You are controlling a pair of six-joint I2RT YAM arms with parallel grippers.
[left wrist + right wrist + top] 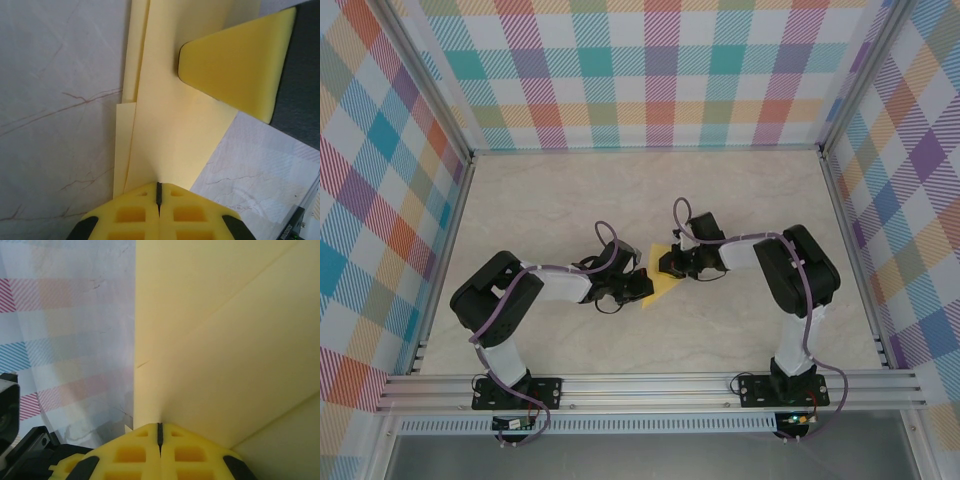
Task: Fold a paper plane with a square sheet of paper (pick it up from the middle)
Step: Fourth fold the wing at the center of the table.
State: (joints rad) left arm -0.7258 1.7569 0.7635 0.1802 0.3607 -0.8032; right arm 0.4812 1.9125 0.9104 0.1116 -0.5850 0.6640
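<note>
Left hand (159,192) pinches one edge of the folded yellow paper (170,125), jaws closed. Right hand (160,432) presses on top of the paper, jaws also closed.

Bright, even, diffuse light fills the overhead view. The arms throw only faint, soft shadows on the pale surface (740,200), with no glare. Both wrist views are close and slightly soft; the sheet of paper (170,125) is evenly lit, and the right wrist view's background looks washed-out and hazy.
</note>
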